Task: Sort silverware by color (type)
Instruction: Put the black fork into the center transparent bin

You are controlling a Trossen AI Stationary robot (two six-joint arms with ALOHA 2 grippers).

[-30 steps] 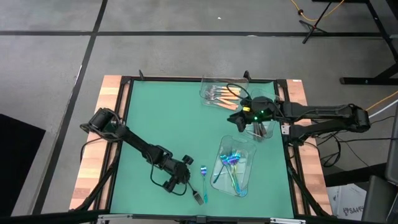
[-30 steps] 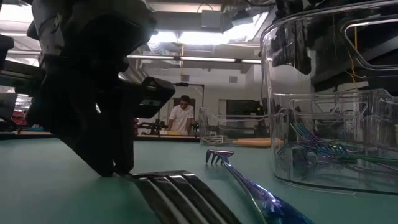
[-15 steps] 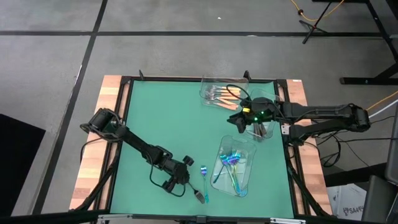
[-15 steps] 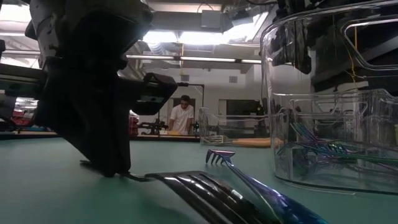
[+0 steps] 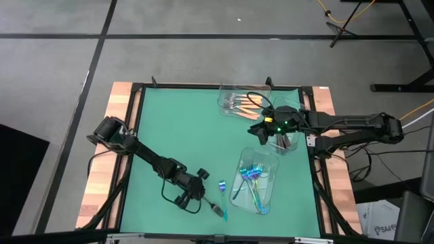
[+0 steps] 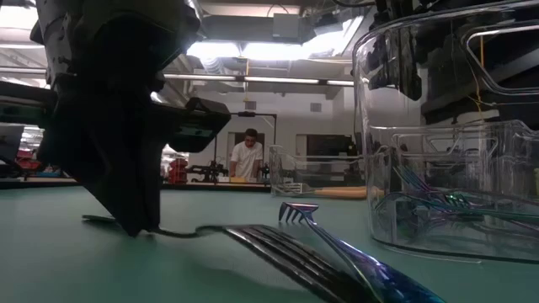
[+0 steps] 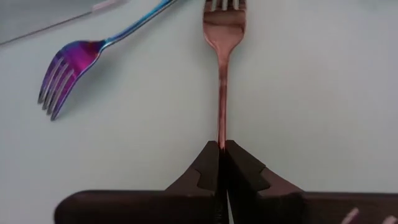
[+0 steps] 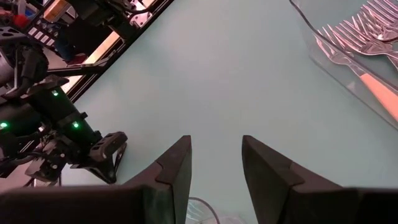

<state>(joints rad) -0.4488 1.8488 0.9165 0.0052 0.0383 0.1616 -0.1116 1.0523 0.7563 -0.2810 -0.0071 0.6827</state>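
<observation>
A dark metal fork [image 5: 215, 209] lies near the table's front edge, and my left gripper [image 5: 203, 200] is shut on its handle. In the low view its head [image 6: 274, 252] points toward the camera. An iridescent blue fork [image 5: 222, 192] lies on the mat just beside it, also seen in the left wrist view [image 7: 69, 62]. My right gripper [image 5: 261, 130] hovers open at the back right, with nothing between its fingers [image 8: 172, 167]. My left gripper pinches the dark fork's thin handle [image 7: 221, 140] between its two fingers, which slant down from the table's left and lie along the fork. A short stub of the handle end [image 6: 97, 220] sticks out behind the fingers. The fork stays low at the mat, head away from the gripper.
A clear tray [image 5: 257, 181] holding several blue forks stands right of the two loose forks. Another clear tray [image 5: 239, 102] with orange-handled forks sits at the far edge, and a clear container [image 5: 285, 141] is below my right gripper. A person stands far off in the room [image 6: 247, 158].
My left gripper has shut on the dark fork's handle without shifting its place. The fork has shifted a little on the mat, its head swinging slightly toward the blue fork.
</observation>
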